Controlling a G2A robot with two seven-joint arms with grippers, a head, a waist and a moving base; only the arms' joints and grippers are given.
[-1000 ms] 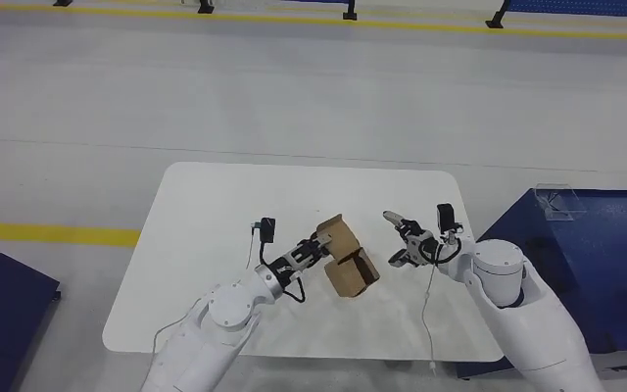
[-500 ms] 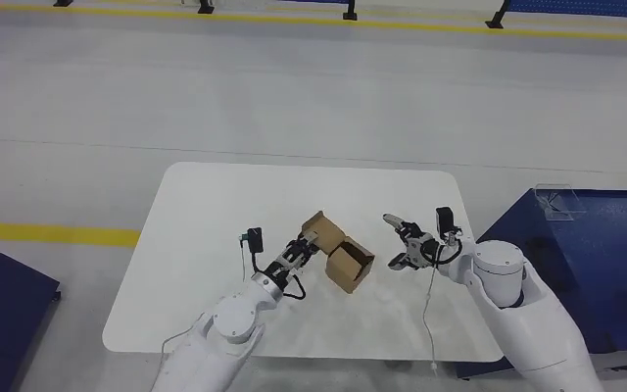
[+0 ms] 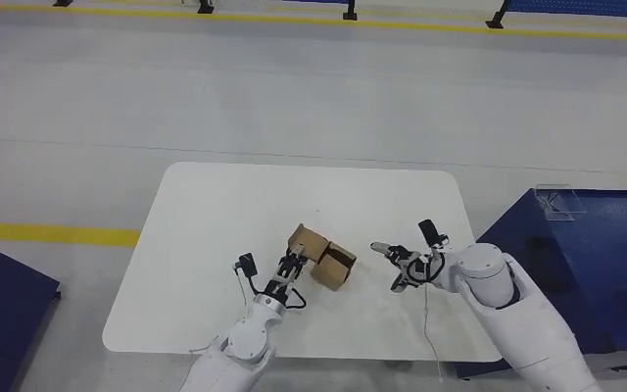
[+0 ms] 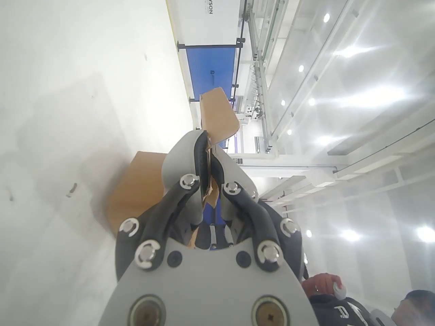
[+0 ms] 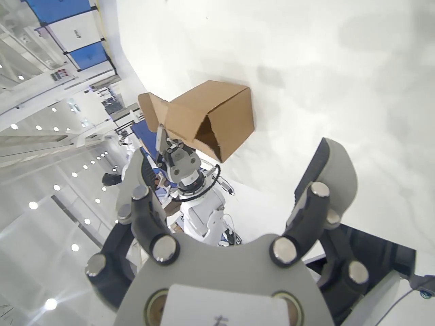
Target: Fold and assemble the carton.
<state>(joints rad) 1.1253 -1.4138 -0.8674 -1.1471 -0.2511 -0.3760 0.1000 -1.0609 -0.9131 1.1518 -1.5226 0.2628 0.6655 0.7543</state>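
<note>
At the left gripper (image 4: pixel 208 144): jaws pinched hard on a cardboard flap (image 4: pixel 217 113), and it has the carton (image 3: pixel 325 259) by its left end, gripping from the near side.
On the table (image 3: pixel 216 216): the brown carton is partly squared up near the middle, a touch toward the near edge. It looks to be resting there at a tilt.
Long axis: roughly left to right, with the held flap at the left and the open mouth (image 5: pixel 207 133) at the right.
On the right: the right gripper (image 5: pixel 234 157) has its fingers spread wide with nothing in them, and it hovers near the carton with a clear gap between.
Key relation: the mouth faces the right gripper almost head-on, so the carton lies straight to its left.
Nearer arm: left has contact, right is free and close.
Next move, my call: the right gripper goes left into the open end while the left braces. Watch that thin flap, it could bend or slip.
</note>
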